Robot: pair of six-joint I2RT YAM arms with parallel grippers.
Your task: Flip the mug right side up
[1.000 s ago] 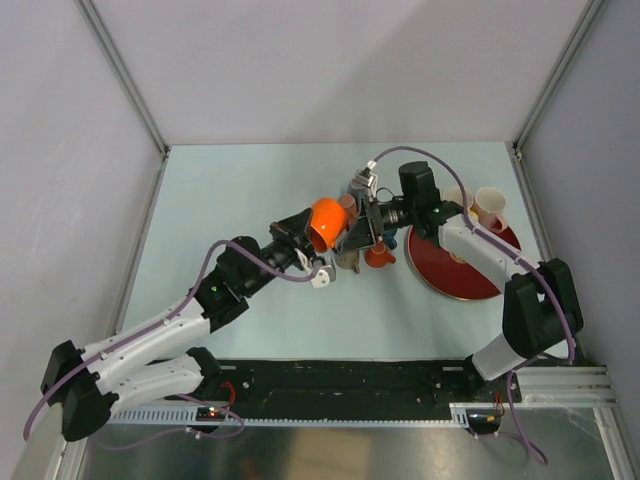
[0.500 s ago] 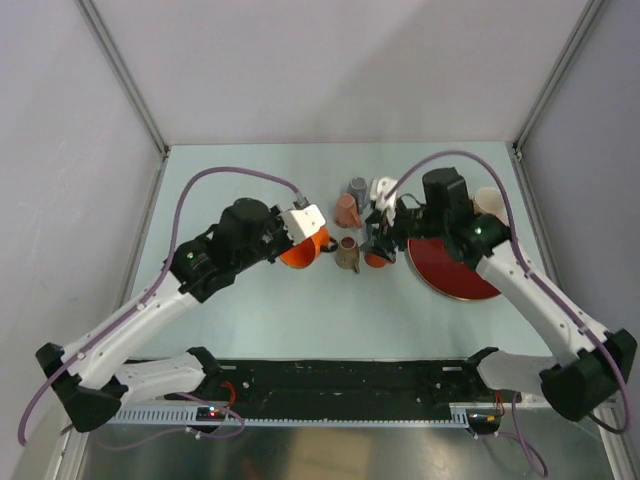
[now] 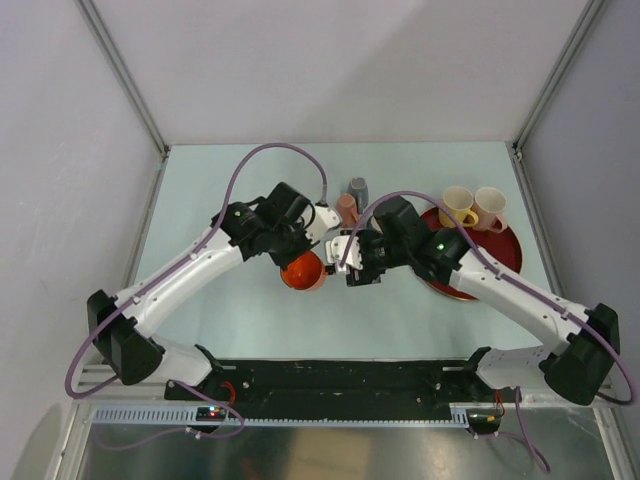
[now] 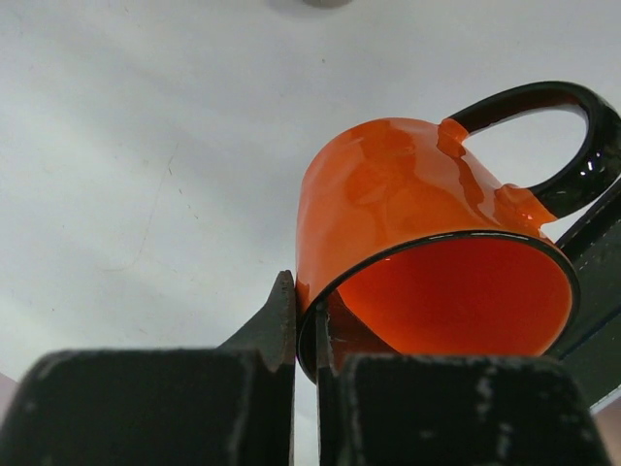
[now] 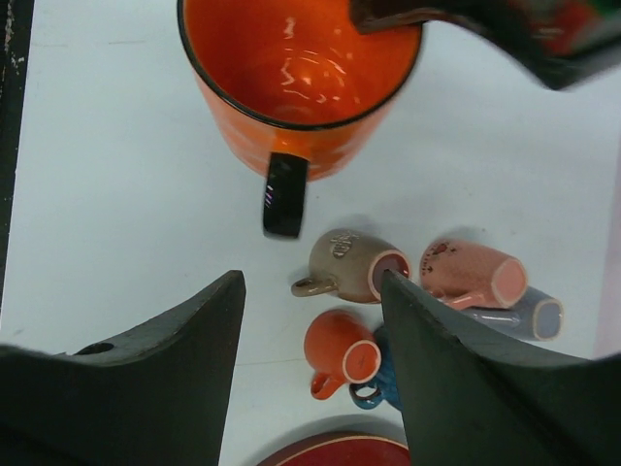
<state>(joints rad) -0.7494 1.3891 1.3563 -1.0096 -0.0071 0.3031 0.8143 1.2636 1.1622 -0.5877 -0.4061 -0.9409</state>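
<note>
Orange mug (image 3: 303, 271) is held up near table (image 3: 220, 180) ctr, in the left gripper, mouth facing up. Its glossy inside shows in both top view and right wrist cam. Black handle (image 5: 284, 194) is on the side toward the right gripper (image 5: 310, 291). The base hangs well above the table. Left gripper (image 4: 305, 309) pinches the mug wall at the rim – one finger outside, one inside, pressed tight against it. Right gripper is just beside the mug on its right, jaws spread w/ nothing btwn them, clear of the mug. Cluster of small mugs lies behind and below the right gripper. Per right wrist cam: tan mug (image 5: 344, 264) standing on end; pink mug (image 5: 471, 274) standing upside down just right of it; grey-blue mug (image 5: 536, 316) touching the pink one. A small orange mug (image 5: 335, 351) is nearer the cam, and a blue mug (image 5: 369, 391) beside it is partly hidden by the finger. Red plate (image 3: 500, 243) sits at table's right, the right arm crossing over it. Two pale mugs stand upright at its far edge – one w/ yellow handle (image 3: 458, 205), one pinkish (image 3: 490, 207), side by side.
</note>
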